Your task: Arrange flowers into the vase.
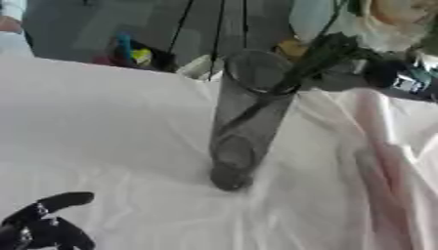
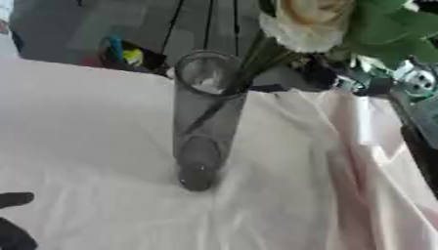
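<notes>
A tall clear glass vase (image 1: 248, 122) stands upright in the middle of the table on a white cloth (image 1: 102, 127). A cream flower (image 2: 308, 22) with green leaves (image 2: 393, 34) hangs above and to the right of the vase's mouth. Its dark green stem (image 1: 304, 71) slants down over the rim into the vase. My right hand (image 1: 381, 73) comes in from the upper right, with its fingers behind the flower and leaves, well to the right of the rim. At the lower left corner my left hand (image 1: 43, 222) rests open, well away from the vase.
A pink fold of cloth (image 1: 385, 161) runs down the right side of the table. Colourful small things (image 1: 128, 53) lie beyond the far edge at the back left. Thin dark rods (image 1: 214, 24) stand behind the vase.
</notes>
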